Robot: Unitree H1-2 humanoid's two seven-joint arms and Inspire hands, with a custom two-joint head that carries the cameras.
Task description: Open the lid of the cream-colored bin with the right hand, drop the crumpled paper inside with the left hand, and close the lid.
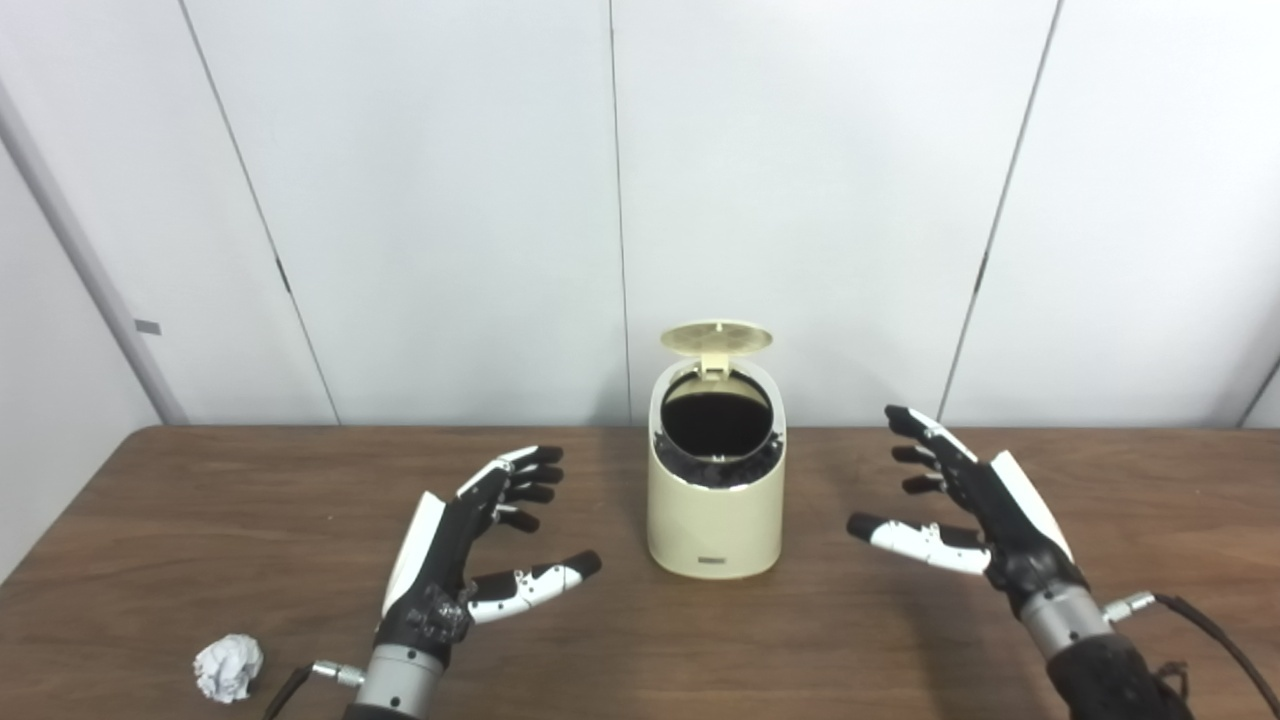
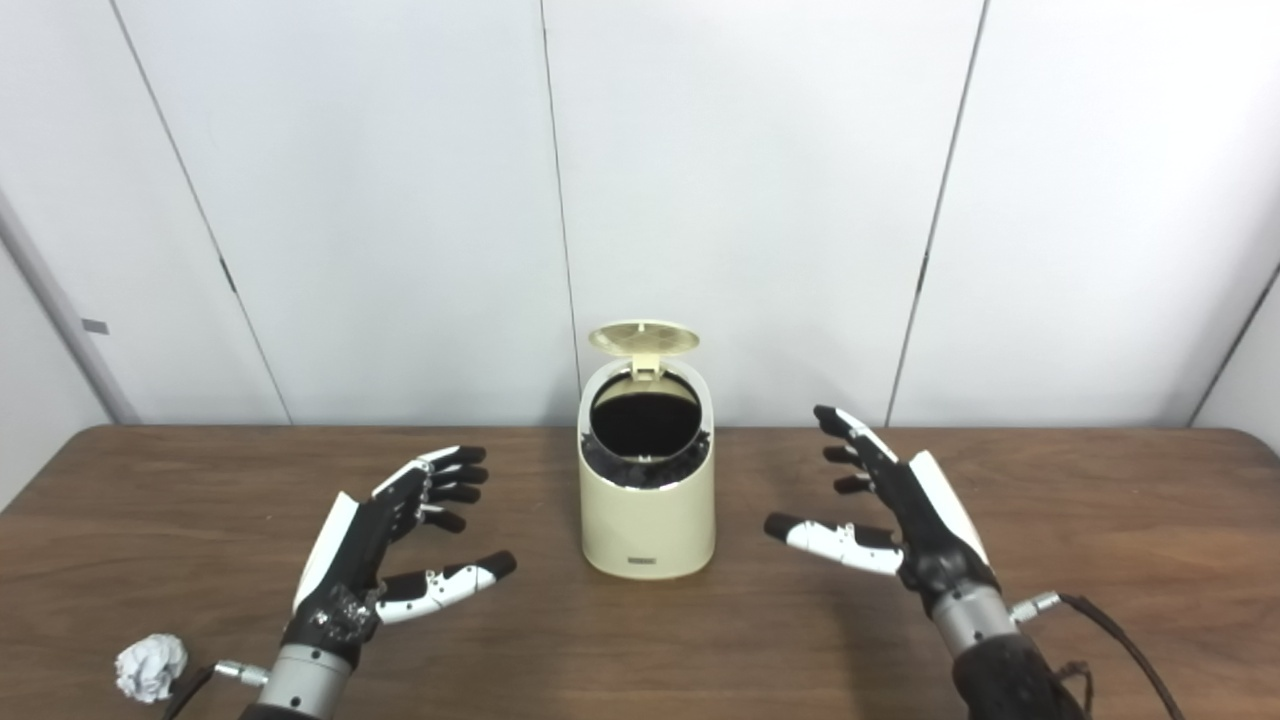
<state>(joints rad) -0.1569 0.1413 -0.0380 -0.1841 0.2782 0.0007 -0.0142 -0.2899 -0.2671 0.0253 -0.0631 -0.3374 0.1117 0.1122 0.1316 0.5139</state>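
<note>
The cream-colored bin (image 1: 715,520) stands mid-table with its round lid (image 1: 716,337) tipped up at the back, showing a dark inside. A crumpled white paper ball (image 1: 229,667) lies at the front left, just left of my left wrist. My left hand (image 1: 480,545) hovers open to the left of the bin, holding nothing. To the right of the bin my right hand (image 1: 960,505) is also open, fingers spread, clear of the bin and lid.
The brown wooden table (image 1: 200,520) runs to a white panelled wall at the back. A black cable (image 1: 1215,640) trails from my right wrist toward the front right corner.
</note>
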